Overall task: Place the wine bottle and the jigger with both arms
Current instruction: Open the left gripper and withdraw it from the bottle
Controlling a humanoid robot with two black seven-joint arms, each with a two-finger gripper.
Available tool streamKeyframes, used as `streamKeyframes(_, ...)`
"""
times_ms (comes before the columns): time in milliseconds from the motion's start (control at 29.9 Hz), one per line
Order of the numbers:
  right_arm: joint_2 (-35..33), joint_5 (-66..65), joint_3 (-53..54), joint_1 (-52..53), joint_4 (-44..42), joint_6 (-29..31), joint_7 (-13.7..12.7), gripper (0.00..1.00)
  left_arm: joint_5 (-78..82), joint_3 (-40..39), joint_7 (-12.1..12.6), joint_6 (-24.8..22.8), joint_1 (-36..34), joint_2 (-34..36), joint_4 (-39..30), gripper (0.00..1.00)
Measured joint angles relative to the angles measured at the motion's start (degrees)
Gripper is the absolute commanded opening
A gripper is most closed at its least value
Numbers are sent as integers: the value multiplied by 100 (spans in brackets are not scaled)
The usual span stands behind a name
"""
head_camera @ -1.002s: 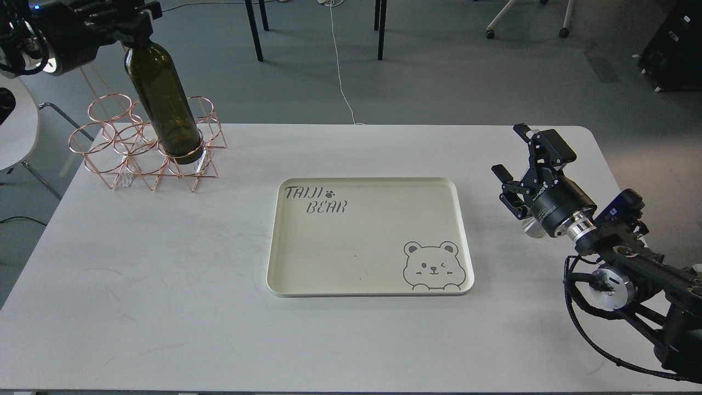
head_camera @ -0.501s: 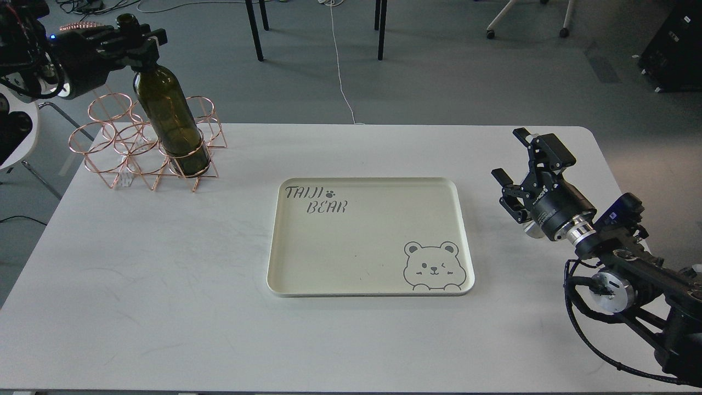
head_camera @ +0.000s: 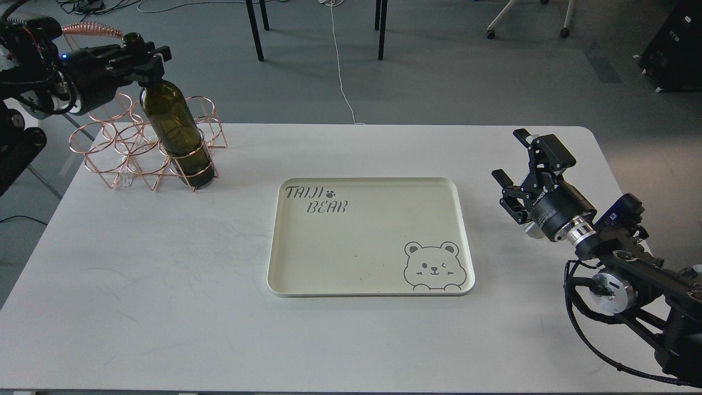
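Observation:
The wine bottle (head_camera: 174, 129) is dark olive-green and stands slightly tilted in the front right ring of a copper wire rack (head_camera: 109, 159) at the table's back left. My left gripper (head_camera: 143, 56) is shut on the bottle's neck just below its mouth. My right gripper (head_camera: 518, 159) is open and empty, low over the table's right side and pointing to the back. A small part of the shiny steel jigger (head_camera: 530, 229) shows on the table under the right gripper's body; the rest of it is hidden.
A cream tray (head_camera: 466, 241) with a bear drawing and "TAIJI BEAR" lettering lies mid-table with nothing in it. The rack's other rings hold no bottles. Behind the white table (head_camera: 164, 307) are chair legs and a white cable on the grey floor.
My left gripper has come down and to the right with the bottle, lowering its base deeper into the rack's front right ring. The right arm has barely moved.

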Motion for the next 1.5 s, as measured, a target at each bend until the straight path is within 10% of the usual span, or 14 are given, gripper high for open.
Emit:
streamKeyframes(568,-1,0,0,-2,-2,0,0,97,-90,1,-3,2,-12,12,-12,90)
streamKeyframes(1102,-1,0,27,7,0,-3,0,97,-558,-34,-1,2,472,1232,-1522,95)
streamKeyframes(1503,551,0,719,-211,-19,-644,0,97,-1497,-1010,-1,645,2218,1989,-3373,98)
